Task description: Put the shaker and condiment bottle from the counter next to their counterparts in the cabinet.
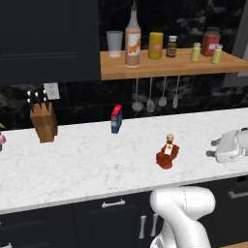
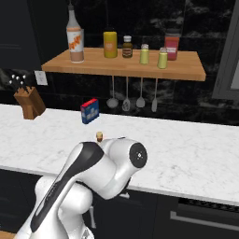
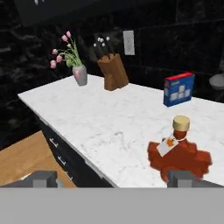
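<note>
The reddish-brown condiment bottle (image 1: 167,153) stands upright on the white marble counter (image 1: 87,160), tan cap up and white label showing. My gripper (image 1: 212,148) hovers to its right at bottle height, open, fingers pointing at it, a short gap away. In the hand view the bottle (image 3: 179,155) sits just beyond the right fingertip (image 3: 183,178), and nothing lies between the fingers of the gripper (image 3: 113,179). On the cabinet shelf (image 1: 164,68), two yellow-green shakers (image 1: 195,52) (image 1: 216,54) stand close together. The tall pale bottle with the orange label (image 1: 132,41) is at the shelf's left.
A knife block (image 1: 43,121) and a blue box (image 1: 116,118) stand at the back of the counter, and a flower vase (image 3: 79,74) at its far end. The shelf also holds a glass (image 1: 115,43), yellow canister (image 1: 155,45), dark jar (image 1: 172,46) and red jar (image 1: 210,43). Utensils (image 1: 150,97) hang below.
</note>
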Controlling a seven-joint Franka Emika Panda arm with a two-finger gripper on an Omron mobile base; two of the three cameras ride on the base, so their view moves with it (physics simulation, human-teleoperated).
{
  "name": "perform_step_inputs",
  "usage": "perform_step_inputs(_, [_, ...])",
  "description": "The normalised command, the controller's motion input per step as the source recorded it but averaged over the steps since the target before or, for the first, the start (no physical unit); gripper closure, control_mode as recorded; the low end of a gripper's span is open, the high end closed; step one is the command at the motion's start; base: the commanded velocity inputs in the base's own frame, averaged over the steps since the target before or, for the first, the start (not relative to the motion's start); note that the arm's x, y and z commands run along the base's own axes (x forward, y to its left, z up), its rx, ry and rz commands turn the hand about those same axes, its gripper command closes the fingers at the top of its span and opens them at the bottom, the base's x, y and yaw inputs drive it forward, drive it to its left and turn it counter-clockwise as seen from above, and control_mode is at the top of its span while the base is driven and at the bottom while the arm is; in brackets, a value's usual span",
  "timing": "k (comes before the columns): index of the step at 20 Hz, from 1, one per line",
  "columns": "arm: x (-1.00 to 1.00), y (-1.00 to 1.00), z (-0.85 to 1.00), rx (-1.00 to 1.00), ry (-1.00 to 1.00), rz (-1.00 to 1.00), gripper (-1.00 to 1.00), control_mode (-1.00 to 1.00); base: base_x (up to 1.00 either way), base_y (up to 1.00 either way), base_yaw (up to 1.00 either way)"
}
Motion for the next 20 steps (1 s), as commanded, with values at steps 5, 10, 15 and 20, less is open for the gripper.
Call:
perform_step_inputs(5, [0.0, 0.0, 0.0, -0.23, -0.52, 0.14, -1.0, -1.0, 0.0, 0.0, 0.0])
perform_step_inputs(10, [-0.09, 0.18, -0.03, -0.26, -0.5, 0.14, -1.0, -1.0, 0.0, 0.0, 0.0])
perform_step_inputs(15, [-0.02, 0.47, -0.21, -0.31, -0.23, 0.27, -1.0, -1.0, 0.0, 0.0, 0.0])
perform_step_inputs(20, [0.11, 0.26, -0.06, -0.17, -0.02, 0.41, -1.0, -1.0, 0.0, 0.0, 0.0])
